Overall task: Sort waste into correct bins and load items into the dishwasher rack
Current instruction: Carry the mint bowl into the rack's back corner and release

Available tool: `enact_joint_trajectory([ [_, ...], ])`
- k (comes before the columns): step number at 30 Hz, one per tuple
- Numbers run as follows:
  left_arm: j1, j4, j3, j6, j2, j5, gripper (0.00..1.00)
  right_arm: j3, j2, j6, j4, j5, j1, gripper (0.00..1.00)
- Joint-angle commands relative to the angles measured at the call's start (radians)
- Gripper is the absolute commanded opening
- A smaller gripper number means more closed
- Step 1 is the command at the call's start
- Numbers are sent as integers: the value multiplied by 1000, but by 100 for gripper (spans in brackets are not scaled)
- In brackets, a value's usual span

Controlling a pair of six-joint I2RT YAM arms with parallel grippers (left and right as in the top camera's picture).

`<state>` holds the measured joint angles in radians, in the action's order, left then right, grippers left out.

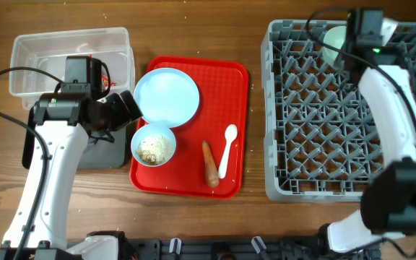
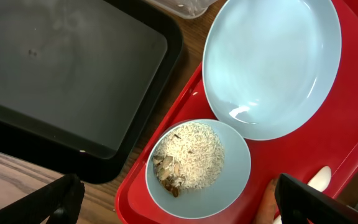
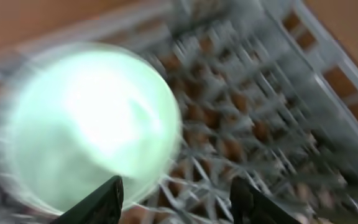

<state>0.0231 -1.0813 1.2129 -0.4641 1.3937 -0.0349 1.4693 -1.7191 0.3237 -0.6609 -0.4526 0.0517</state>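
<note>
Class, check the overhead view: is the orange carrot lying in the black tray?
No, the carrot lies on the red serving tray, between the bowl of rice and the white spoon.

From my feeds I see a wooden table [image 1: 193,29], mid-brown, its grain running left to right with a few darker streaks. It reaches the top and left edges of the overhead view. The light falls evenly from above and throws soft shadows. A black rail [image 1: 215,249] with fittings runs along the near edge. In the right wrist view the wood is blurred.
</note>
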Motion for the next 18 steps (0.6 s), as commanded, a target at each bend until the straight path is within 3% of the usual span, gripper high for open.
enact_joint_trajectory([
  [1,-6,0,5,11,-10,-9,100,26,23,-17,72,214,47,55],
  [15,-6,19,5,8,-10,-28,100,26,-200,21,203,357,165,50],
  [18,-6,18,5,8,-10,-28,100,26,-243,27,198,357,166,44],
])
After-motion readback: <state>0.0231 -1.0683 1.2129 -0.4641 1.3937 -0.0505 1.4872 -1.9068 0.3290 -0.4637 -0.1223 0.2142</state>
